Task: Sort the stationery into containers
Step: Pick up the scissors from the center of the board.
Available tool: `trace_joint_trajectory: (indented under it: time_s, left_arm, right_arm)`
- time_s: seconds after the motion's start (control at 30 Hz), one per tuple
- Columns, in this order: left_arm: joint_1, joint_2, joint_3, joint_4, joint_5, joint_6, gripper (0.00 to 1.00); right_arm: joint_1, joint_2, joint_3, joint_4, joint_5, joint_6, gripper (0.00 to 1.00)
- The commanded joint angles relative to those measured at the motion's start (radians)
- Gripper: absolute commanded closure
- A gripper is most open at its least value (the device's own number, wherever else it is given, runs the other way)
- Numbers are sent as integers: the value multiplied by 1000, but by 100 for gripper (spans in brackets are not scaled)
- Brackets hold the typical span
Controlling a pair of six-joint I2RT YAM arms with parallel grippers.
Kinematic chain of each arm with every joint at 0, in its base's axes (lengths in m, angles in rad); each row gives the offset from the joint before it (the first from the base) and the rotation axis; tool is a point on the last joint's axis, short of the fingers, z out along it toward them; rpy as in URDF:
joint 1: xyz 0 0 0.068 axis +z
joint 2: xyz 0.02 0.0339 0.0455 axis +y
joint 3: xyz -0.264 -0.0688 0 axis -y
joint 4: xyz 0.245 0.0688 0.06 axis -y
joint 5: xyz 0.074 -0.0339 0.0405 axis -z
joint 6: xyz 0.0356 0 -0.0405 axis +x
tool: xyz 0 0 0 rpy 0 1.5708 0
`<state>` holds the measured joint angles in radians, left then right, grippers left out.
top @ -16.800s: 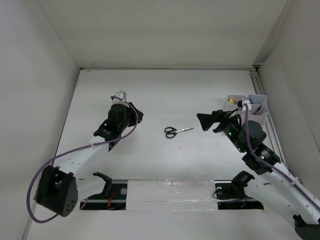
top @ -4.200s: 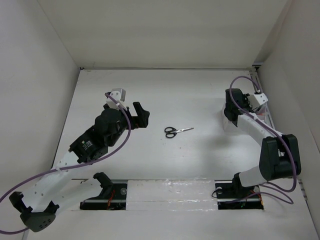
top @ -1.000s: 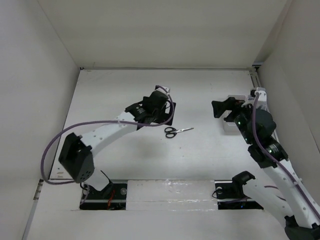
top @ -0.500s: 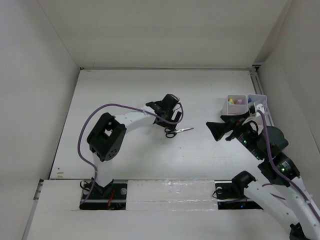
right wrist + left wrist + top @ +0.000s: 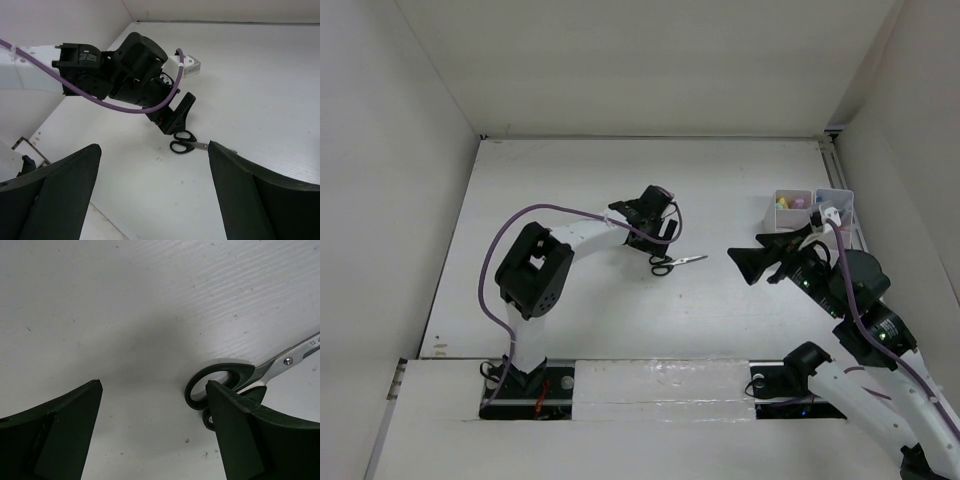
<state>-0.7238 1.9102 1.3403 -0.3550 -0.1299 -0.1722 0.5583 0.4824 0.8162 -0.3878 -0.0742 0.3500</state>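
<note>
Two claws stand open. The left claw [image 5: 660,236] hangs low over the desk [image 5: 560,180], jaws spread; the black-handled scissors [image 5: 676,263] lie flat, handle loops just beside one finger, blades pointing away. The right claw [image 5: 740,268] gapes wide, well apart from them, with the white containers [image 5: 775,215] close behind it.

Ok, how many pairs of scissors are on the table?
1. The black-handled metal scissors lie mid-table, beside the open left end effector; the white plastic bins could hide others.
</note>
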Motion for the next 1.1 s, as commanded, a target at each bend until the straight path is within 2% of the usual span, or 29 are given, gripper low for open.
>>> trace_joint_trajectory:
  time_s: [0.0, 0.17, 0.3, 0.5, 0.53, 0.57, 0.63, 0.83, 0.87, 0.9, 1.07]
  left_arm:
    - [0, 0, 14, -4, 22, 8, 18]
    - [0, 18, 5, -33, 21, 8, 20]
    - [0, 65, 36, -68, -7, -1, 27]
    - [0, 56, 26, -68, -19, -1, 33]
    - [0, 56, 26, -78, -28, -1, 36]
    - [0, 56, 26, -78, -28, -10, 47]
    - [-9, 66, 26, -90, -53, -10, 56]
    - [-29, 111, 17, -99, -37, -10, 79]
    - [-38, 127, 17, -99, -22, -10, 93]
    - [-39, 136, 17, -99, -13, -10, 100]
    - [-39, 123, 37, -108, 16, -10, 100]
  right_arm:
    - [9, 5, 3, 69, -16, -23, 6]
    - [9, 16, 3, 69, -27, -23, 6]
    - [9, 16, 3, 69, -27, -23, 6]
    - [9, 7, 12, 59, -18, -23, 6]
    - [9, 7, 12, 59, -18, -23, 6]
    - [9, 7, 12, 59, -18, -23, 6]
    - [9, 7, 12, 59, -18, -23, 6]
    - [9, 7, 12, 78, -28, -23, 6]
    - [9, 7, 12, 78, -29, -23, 6]
    - [9, 7, 21, 78, -29, -23, 6]
    - [9, 16, 21, 78, -4, -10, 6]
